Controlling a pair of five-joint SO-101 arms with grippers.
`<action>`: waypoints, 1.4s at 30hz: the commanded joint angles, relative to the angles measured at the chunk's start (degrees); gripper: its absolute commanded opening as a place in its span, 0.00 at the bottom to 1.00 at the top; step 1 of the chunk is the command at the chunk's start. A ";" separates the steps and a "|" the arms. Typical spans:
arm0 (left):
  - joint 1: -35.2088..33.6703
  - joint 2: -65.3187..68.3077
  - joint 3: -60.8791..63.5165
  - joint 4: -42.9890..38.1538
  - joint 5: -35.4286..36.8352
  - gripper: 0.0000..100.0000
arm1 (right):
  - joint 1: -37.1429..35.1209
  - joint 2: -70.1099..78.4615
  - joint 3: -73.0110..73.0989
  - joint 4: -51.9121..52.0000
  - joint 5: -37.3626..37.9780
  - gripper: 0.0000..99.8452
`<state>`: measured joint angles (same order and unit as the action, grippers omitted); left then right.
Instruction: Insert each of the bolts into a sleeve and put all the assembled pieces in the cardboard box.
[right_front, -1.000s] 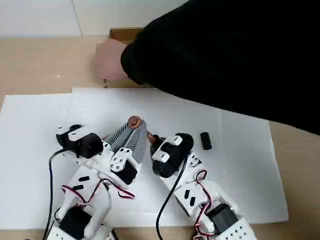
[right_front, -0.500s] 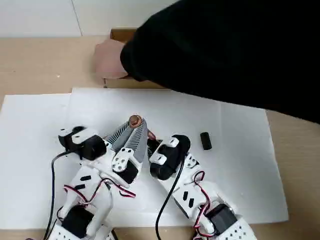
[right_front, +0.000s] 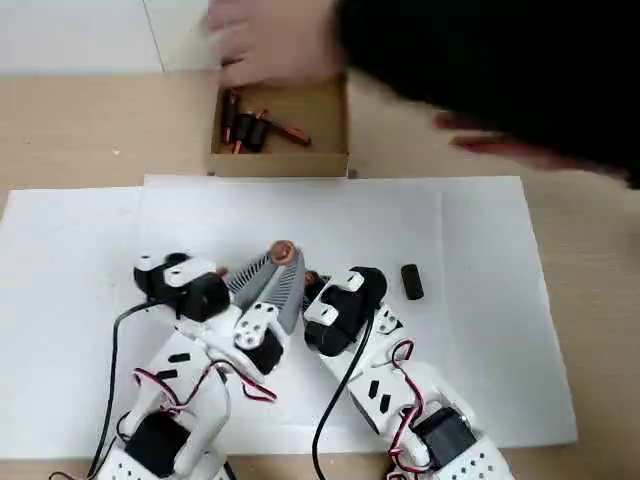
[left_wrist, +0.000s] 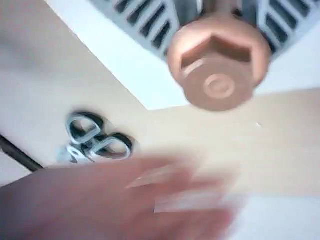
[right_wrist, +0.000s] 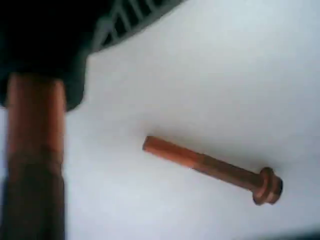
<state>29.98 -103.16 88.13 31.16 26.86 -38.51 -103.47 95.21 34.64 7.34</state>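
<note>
One bolt (right_front: 282, 250) clamped just below its head in left gripper (right_front: 279, 264), centre of frame. Could not tell state of right gripper (right_front: 312, 285). Probably best held steady, shaft lined straight with sleeve (right_front: 411, 281), right of centre, before pushing.

A light wooden bench (right_front: 70, 120) carries everything. Two overlapping sheets of white paper (right_front: 480, 360) cover most of its near part, leaving bare wood along the far side and at the right edge. An open brown cardboard box (right_front: 280, 164) sits on the bare wood, its near wall right at the paper's far edge. On the paper, a short black cylindrical sleeve (right_front: 411, 281) lies right of centre, and a copper-coloured flanged bolt (right_wrist: 210, 170) lies flat on its side.
</note>
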 joint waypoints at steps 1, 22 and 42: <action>3.08 -0.53 -0.84 -0.18 1.32 0.01 | -1.36 -0.48 -3.16 -0.31 0.44 0.00; 3.43 -0.26 8.22 4.13 1.14 0.01 | -0.57 -0.48 -8.09 -0.31 0.70 0.00; 3.34 -0.53 8.04 6.95 -2.81 0.01 | 3.91 -0.48 -7.56 -3.82 5.01 0.00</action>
<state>32.70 -103.87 95.34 35.21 24.75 -37.10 -103.03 92.40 34.90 12.00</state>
